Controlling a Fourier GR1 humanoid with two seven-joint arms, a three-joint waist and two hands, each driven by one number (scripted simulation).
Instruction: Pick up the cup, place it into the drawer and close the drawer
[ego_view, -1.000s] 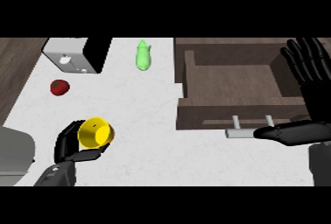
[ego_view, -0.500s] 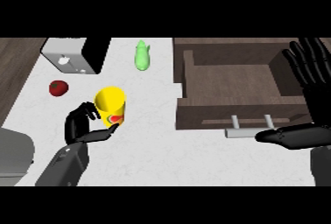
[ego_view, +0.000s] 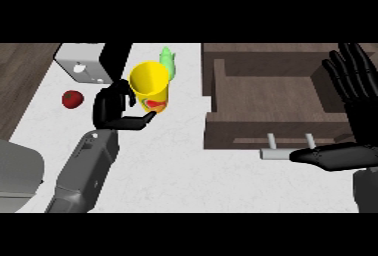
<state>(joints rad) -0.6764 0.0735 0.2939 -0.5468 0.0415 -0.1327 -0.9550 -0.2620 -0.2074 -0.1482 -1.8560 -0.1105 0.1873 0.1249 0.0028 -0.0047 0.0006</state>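
Two grey forearms come in from the lower edge of the head view, and the open drawer (ego_view: 277, 100) serves as landmark for all else. Nearest, at the drawer's front right, the right hand (ego_view: 336, 156) shows with its thumb lying flat beside the pale handle (ego_view: 289, 150) and its fingers (ego_view: 354, 75) straight and spread, standing up along the drawer's right wall; it grasps nothing. The handle juts from the dark wooden front panel toward the viewer. Left of the drawer, over the white counter (ego_view: 192, 170), the left hand (ego_view: 117, 107) is curled round the lower part of the yellow cup (ego_view: 150, 87), thumb underneath, fingers behind it. The cup is tilted, its open mouth upward and away, with a red and orange mark on its side; it is outside the drawer, near its left wall. Farther left of the drawer lies a red tomato-like fruit (ego_view: 71, 99) on the counter. Beyond the cup, a green object (ego_view: 169, 59) peeps out, partly hidden. At the far left stands a white boxy appliance (ego_view: 85, 62).
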